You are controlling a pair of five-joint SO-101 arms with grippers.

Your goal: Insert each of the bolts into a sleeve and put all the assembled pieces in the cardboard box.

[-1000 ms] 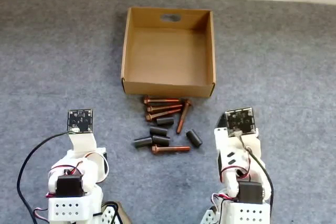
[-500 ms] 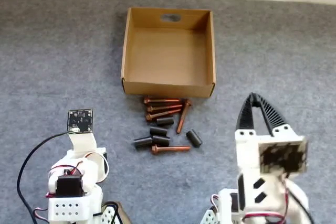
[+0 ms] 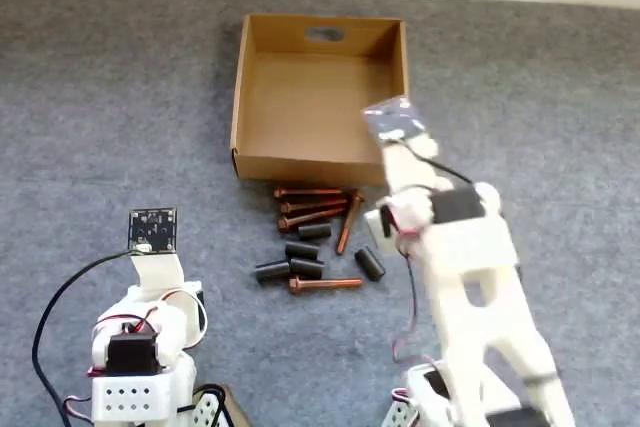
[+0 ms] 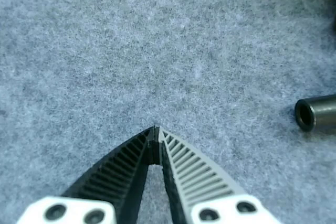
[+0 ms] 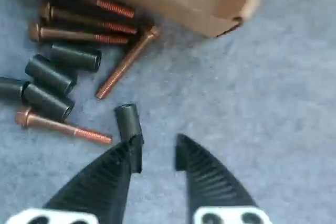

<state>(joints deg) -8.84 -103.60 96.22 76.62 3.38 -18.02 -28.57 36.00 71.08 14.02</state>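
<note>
Several copper bolts (image 3: 313,205) and several black sleeves (image 3: 301,250) lie loose on the grey carpet just in front of the empty cardboard box (image 3: 240,97). My right arm (image 3: 450,237) stretches over the right side of the pile. In the right wrist view, my right gripper (image 5: 157,150) is open, and one fingertip (image 5: 134,153) is right beside a lone sleeve (image 5: 127,121). A single bolt (image 5: 63,126) lies close by. My left arm (image 3: 140,337) sits folded at the near left. My left gripper (image 4: 156,130) is shut on nothing above bare carpet, with a sleeve (image 4: 315,113) off to one side.
The box's near corner (image 5: 231,19) stands just beyond the bolts (image 5: 79,35) in the right wrist view. Open carpet (image 3: 560,127) spreads to both sides of the box and the pile.
My right arm has risen from its folded pose and swung forward over the pile toward the box. The left arm, bolts and sleeves have not moved.
</note>
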